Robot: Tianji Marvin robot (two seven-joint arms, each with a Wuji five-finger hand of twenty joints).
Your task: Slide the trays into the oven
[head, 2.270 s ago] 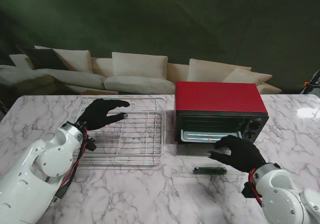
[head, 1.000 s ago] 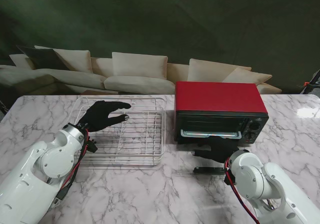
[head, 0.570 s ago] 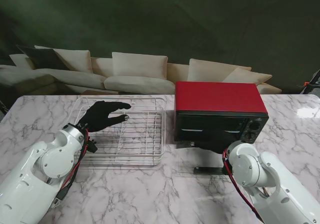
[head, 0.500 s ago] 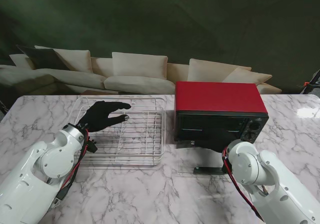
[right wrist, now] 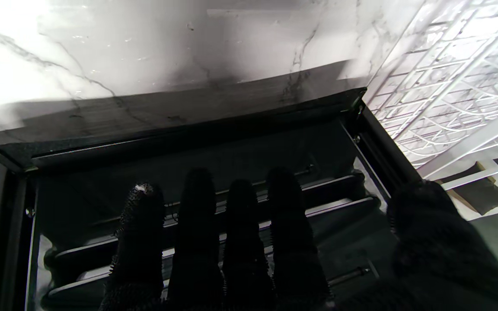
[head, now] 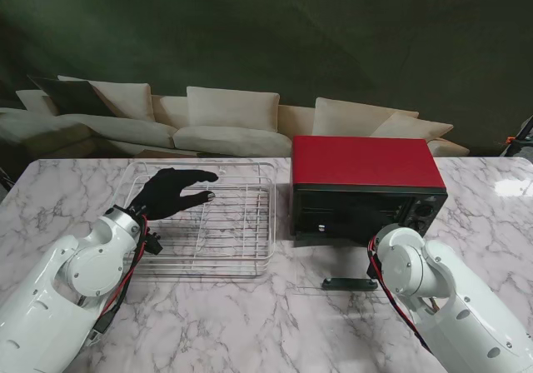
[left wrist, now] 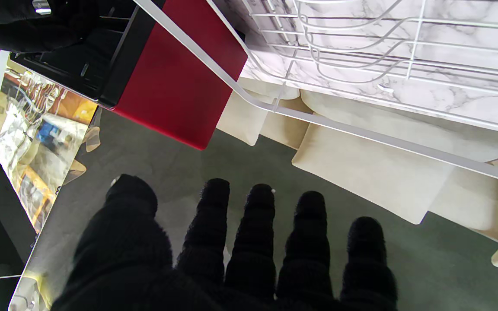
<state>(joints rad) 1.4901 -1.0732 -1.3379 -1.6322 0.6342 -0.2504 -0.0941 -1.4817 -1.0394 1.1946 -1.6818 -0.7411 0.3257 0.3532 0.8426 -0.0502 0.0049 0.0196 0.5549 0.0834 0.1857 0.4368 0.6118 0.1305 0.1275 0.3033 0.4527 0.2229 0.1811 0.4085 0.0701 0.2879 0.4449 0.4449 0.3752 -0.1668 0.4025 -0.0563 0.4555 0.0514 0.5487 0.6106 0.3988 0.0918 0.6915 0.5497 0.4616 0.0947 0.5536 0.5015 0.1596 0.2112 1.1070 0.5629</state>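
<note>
The red oven (head: 366,163) stands right of centre, its glass door folded flat onto the table with the black handle (head: 350,284) nearest me. My right hand (right wrist: 231,242) is open and reaches flat into the dark cavity, hidden in the stand view behind my right forearm (head: 412,269). Past its fingertips, pale metal strips (right wrist: 331,203) show deep inside; I cannot tell if they are a tray or rails. A white wire rack (head: 212,227) lies left of the oven. My left hand (head: 171,191) hovers open over the rack's far left part, touching nothing.
The marble table (head: 250,323) ends at a far edge, with a beige sofa (head: 225,123) behind it. The rack's rim (left wrist: 361,134) lies close to the oven's left side (left wrist: 175,86). The flat door takes up the table in front of the oven.
The silver tray that showed at the oven's mouth is gone from sight as my right hand and forearm pushed forward into the cavity. My left hand has stayed put.
</note>
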